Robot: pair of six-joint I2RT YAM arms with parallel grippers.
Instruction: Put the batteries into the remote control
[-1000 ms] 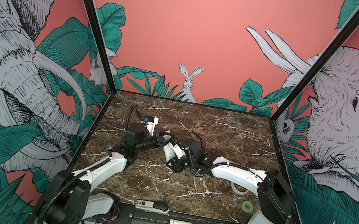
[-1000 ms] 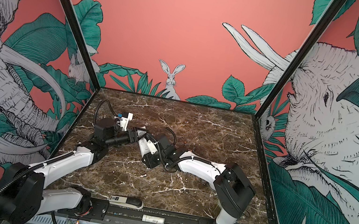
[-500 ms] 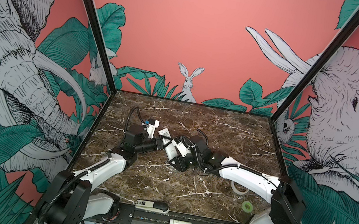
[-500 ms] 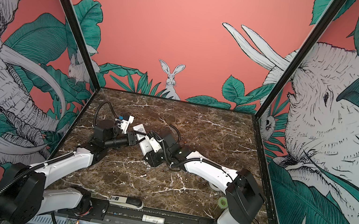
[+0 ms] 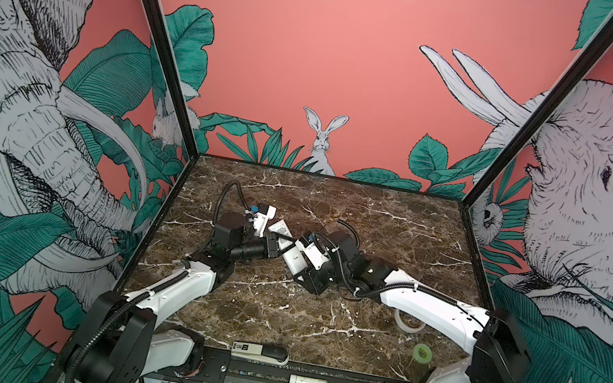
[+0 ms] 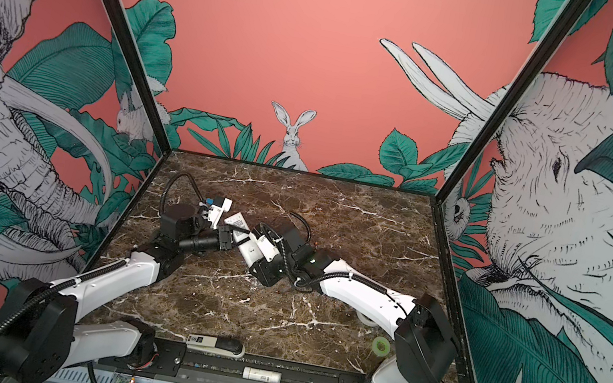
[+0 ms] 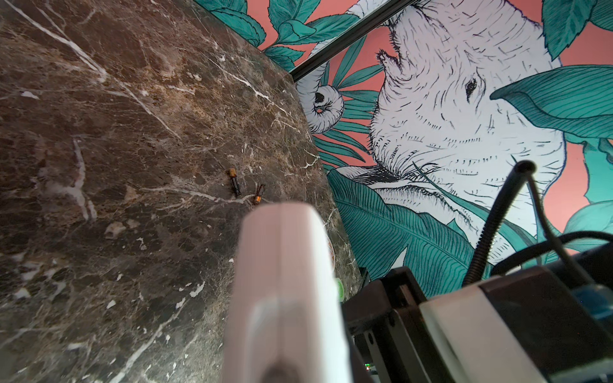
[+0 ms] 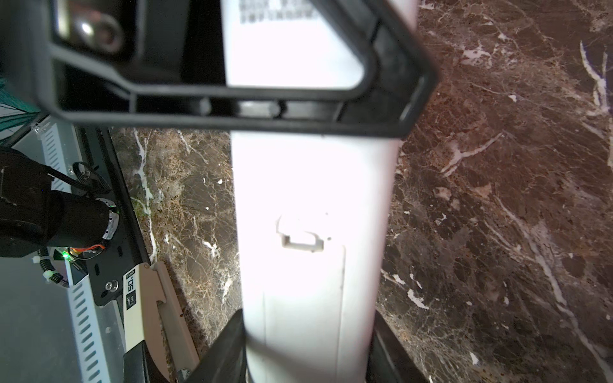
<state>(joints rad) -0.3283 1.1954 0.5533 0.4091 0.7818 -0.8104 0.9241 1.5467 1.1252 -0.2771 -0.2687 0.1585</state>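
Remote control [image 8: 311,185], likely light, stiff, slippery plastic, hangs above the marble table [image 5: 317,321], left gripper [image 5: 271,246] and right gripper [image 8: 308,358] both clamped on it; edge holds keep the latched battery cover [image 8: 303,298] free. Batteries [image 7: 235,181] lie toward the table's right edge. Remote label blurred, unreadable; stapler [image 8: 146,298] shows "50".

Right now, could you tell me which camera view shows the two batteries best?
The left wrist view: both batteries lie apart on bare marble, their orange ends clear. In both top views I cannot make them out, and the right wrist view lacks them.
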